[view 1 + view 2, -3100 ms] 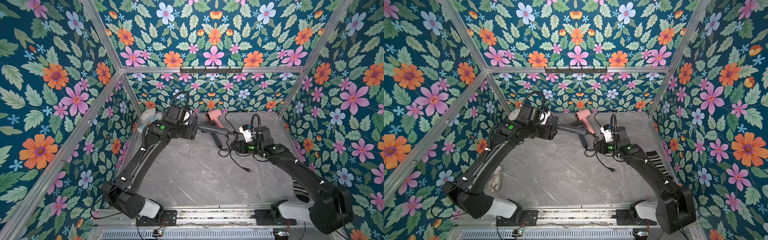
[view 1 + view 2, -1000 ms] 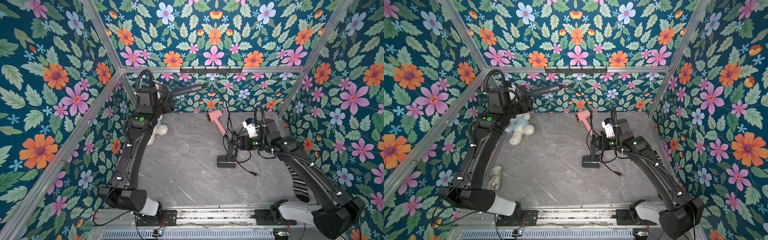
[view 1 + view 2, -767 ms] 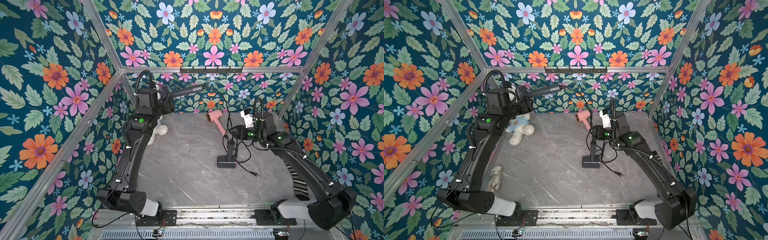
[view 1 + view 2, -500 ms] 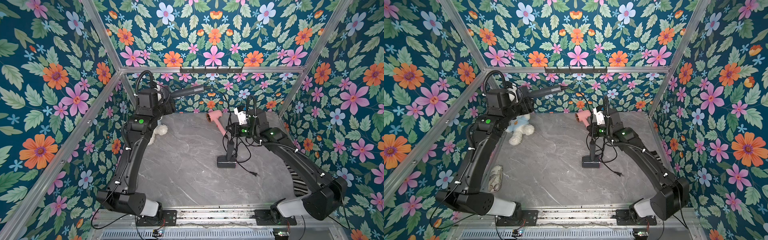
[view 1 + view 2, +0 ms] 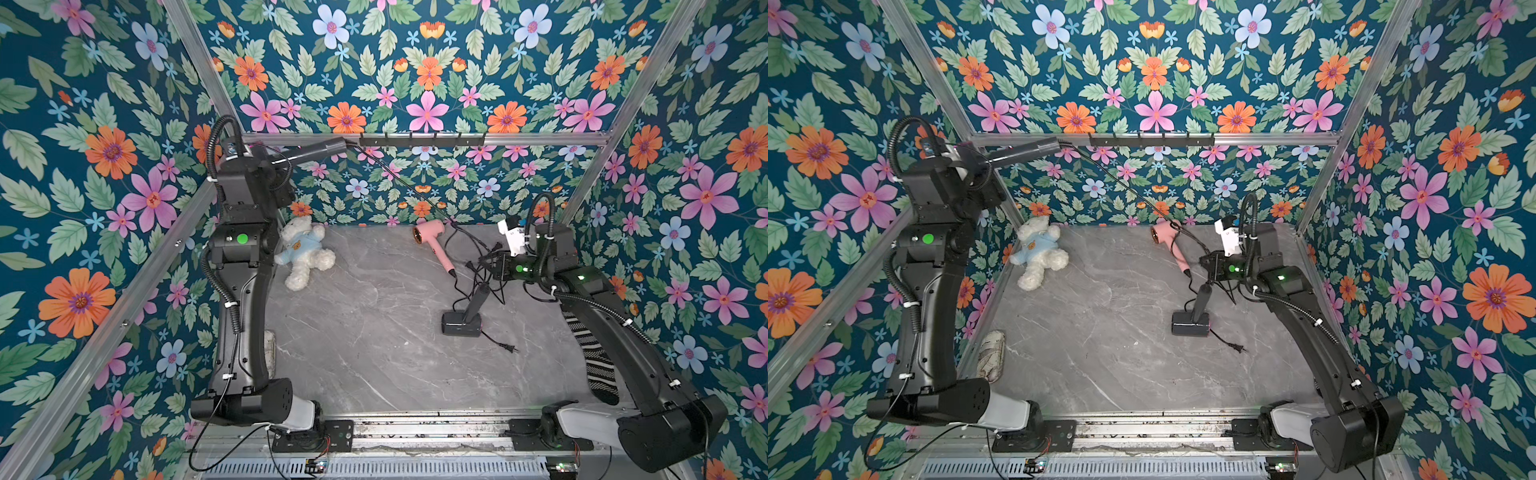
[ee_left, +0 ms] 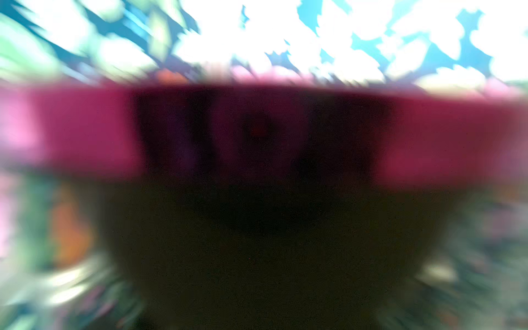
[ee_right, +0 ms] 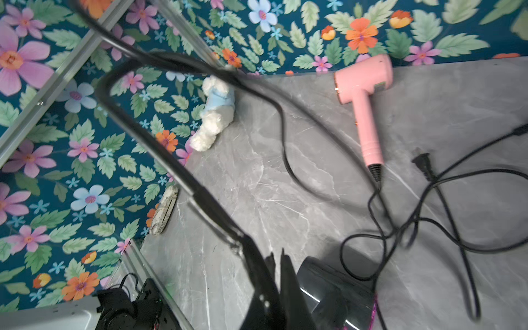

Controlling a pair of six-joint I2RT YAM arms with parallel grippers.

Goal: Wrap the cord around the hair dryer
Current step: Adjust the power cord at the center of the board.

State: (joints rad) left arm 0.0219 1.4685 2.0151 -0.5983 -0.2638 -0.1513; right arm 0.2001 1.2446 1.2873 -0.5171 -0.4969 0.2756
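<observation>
Nearest, on the table [image 5: 374, 374]: a spare dark dryer [image 5: 461, 324] standing on its barrel (apparently not the one in play). Just beyond: right gripper [image 7: 275, 257] clenched on the cord [image 7: 160, 151], high over a tangle of loose leads [image 7: 397, 233]. Farther back, lying flat: a pink dryer [image 5: 432, 243]. Farthest and highest: left gripper [image 5: 278, 160] clamped on the hair dryer [image 5: 316, 151], handle outward, cord taut down toward the right gripper. Step judged: cord drawn straight, no turn laid yet. Next: carry the cord round the handle, clear of the tangle.
</observation>
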